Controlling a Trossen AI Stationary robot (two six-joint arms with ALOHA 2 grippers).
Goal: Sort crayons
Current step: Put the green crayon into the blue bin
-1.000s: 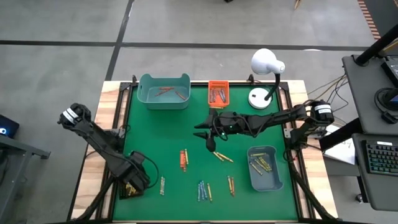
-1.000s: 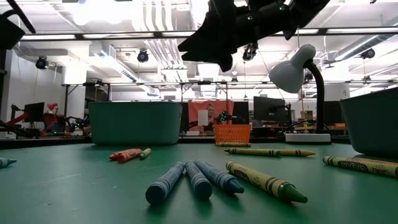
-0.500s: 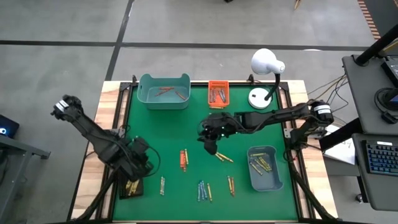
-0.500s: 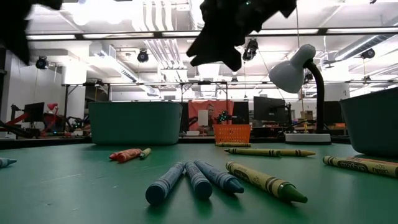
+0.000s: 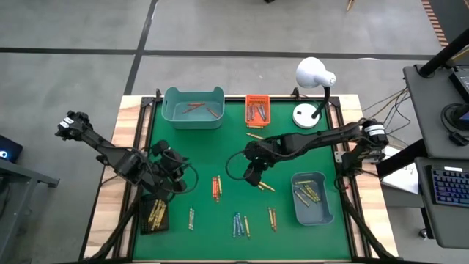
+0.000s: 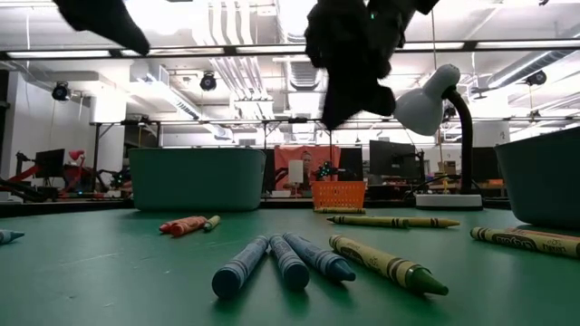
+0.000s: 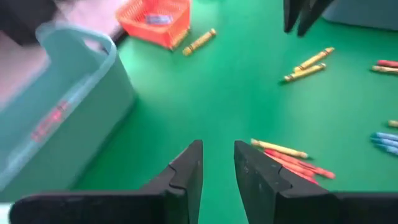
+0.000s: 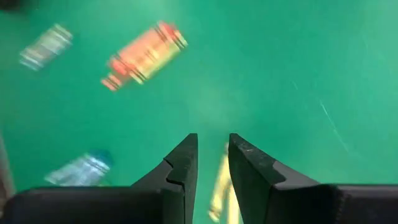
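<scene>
Dark right gripper [image 8: 210, 163] fingers stand slightly apart, empty, pointing down over two yellow crayons [image 5: 263, 185] at mid-mat. Left gripper [image 7: 217, 167] is likewise narrowly parted, empty, near the mat's left edge. Other crayons [image 5: 241, 224] lie scattered on the green mat [image 5: 198, 154]; some fill the bins [image 5: 193, 107]

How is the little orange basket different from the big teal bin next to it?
The orange basket is small with mesh walls; the teal bin is bigger with smooth solid walls. The basket holds greyish-blue crayons; the bin holds reddish crayons. Both sit at the green mat's far edge.
</scene>
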